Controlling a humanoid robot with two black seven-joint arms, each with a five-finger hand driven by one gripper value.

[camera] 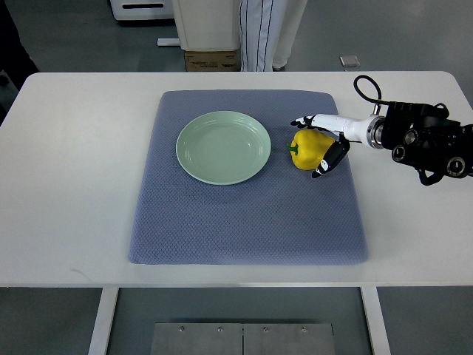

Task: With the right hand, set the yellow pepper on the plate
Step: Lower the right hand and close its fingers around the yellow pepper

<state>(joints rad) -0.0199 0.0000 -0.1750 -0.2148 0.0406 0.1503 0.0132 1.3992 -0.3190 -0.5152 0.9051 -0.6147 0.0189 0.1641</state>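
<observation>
A yellow pepper (pixel 303 151) with a green stem lies on the blue-grey mat (pixel 244 222), just right of the pale green plate (pixel 222 146). My right hand (pixel 309 146) reaches in from the right edge and wraps the pepper. One white finger runs along the pepper's far side, and the black-tipped fingers (pixel 329 161) curl against its near right side. The pepper rests on the mat, a small gap away from the plate's rim. Nothing lies on the plate. The left arm does not show.
The mat lies on a white table (pixel 74 185). A person in striped trousers (pixel 262 33) stands beyond the far table edge, next to a cardboard box (pixel 211 61). The black forearm (pixel 429 140) hovers over the table's right side.
</observation>
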